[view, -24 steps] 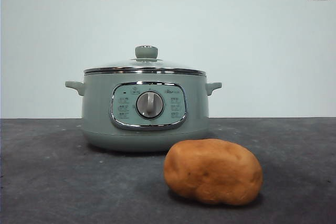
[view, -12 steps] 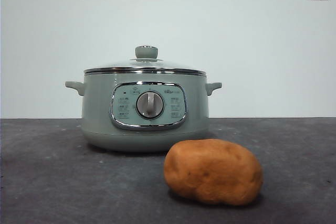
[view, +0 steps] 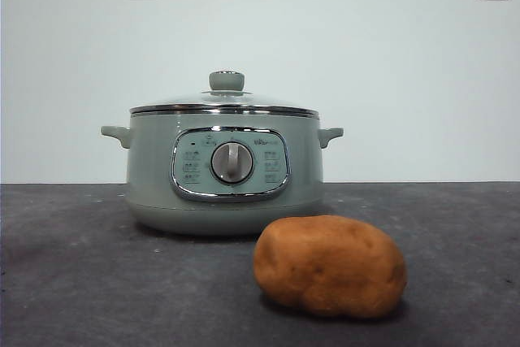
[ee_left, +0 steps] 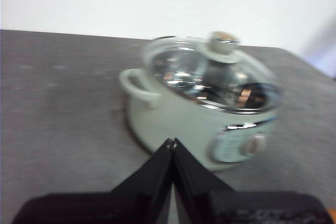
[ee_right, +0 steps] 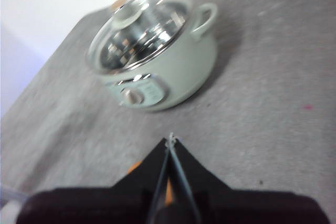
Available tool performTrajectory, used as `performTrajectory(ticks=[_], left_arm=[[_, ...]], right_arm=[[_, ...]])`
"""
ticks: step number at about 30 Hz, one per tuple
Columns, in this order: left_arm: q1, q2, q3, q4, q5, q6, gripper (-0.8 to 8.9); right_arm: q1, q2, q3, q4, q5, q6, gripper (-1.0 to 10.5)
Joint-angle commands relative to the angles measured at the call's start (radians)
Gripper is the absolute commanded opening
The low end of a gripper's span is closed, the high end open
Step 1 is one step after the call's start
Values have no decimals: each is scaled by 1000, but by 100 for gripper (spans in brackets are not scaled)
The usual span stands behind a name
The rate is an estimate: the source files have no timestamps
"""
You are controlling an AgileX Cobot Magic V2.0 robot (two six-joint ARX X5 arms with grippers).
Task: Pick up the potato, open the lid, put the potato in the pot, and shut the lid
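While lidded, pot (view: 225,170), potato (view: 329,266) beneath right pincer (ee_right: 170,139)

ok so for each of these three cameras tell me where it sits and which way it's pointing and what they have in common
Front view: low at table height, looking level at the pot and potato; no arm shows.
Left wrist view: above the table, looking down at the pot's handle side; left gripper shut.
Right wrist view: high, facing the pot's dial; right gripper shut.
All three views share the pot and lid.

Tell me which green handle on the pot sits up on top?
The knob on the lid sits on top, in the middle. The left handle and right handle stick out from the pot's sides.
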Motion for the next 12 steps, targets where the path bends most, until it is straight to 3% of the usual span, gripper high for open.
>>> performTrajectory(ticks=[1,5,12], left_arm=[[3,53,51,-42,74,-19,-4],[3,138,136,-123,150,-19,-4],[-5,259,248,-182,280,-19,-4]], right_arm=[[0,65,19,-18,-40,-101,2],[1,175,34,-18,-61,-168,33],[63,379,36,0,-64,-206,314]])
